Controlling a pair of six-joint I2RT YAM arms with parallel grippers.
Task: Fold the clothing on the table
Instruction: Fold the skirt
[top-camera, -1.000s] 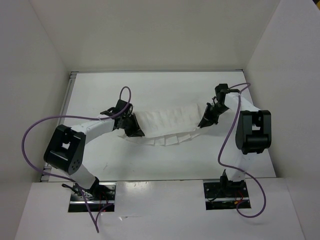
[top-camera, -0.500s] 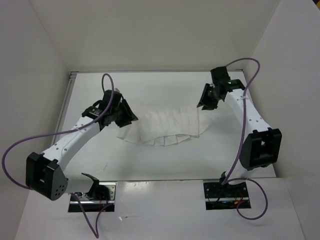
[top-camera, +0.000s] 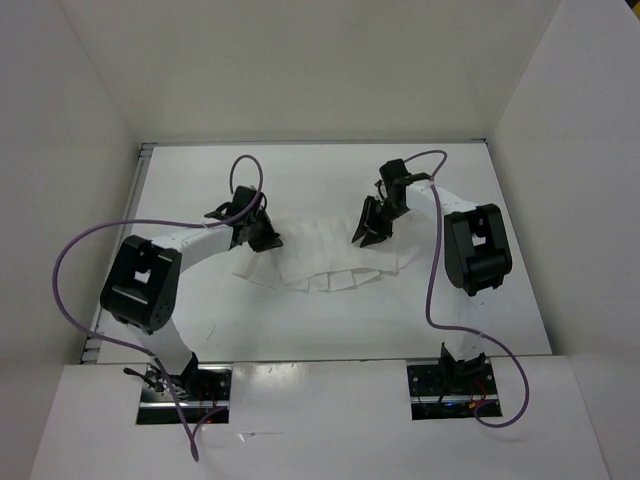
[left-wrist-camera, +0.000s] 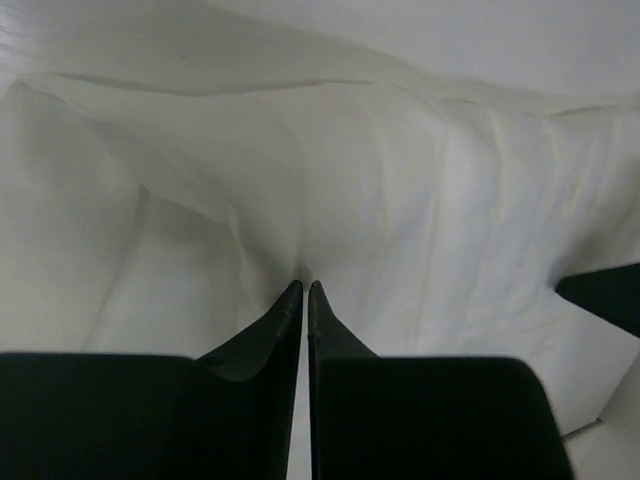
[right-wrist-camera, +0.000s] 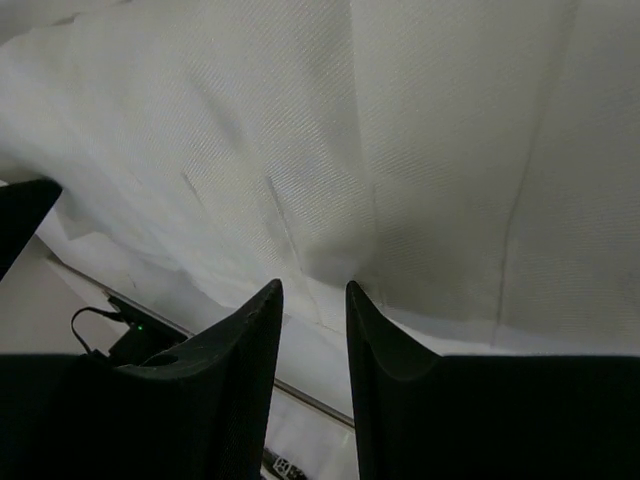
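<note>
The clothing (top-camera: 325, 262) is laid as a wide, creased band on the white desk (top-camera: 300, 325). It is reached from both sides by the left arm (top-camera: 190, 245) and the right arm (top-camera: 470, 245). The left jaws are set on its left end and the right jaws on its upper right part, so that most of the cloth lies between the two pairs of jaws. On the side toward the arm bases a row of small pleated edges is seen.

In the left wrist view the left jaws are almost together, with only a thin slit left between them. At their tips a ridge of the cloth is gathered, and creases are spread out from this point, but the cloth is not pinched there. Ahead of the tips the cloth is raised in soft folds. A dark pointed shape (left-wrist-camera: 605, 295) is seen to the right of these jaws, but what it is cannot be told.

In the right wrist view the right jaws are held apart with a clear gap, and no cloth is clamped between them. The cloth lies just ahead of their tips, and a faint crease is seen straight ahead of the gap.
</note>
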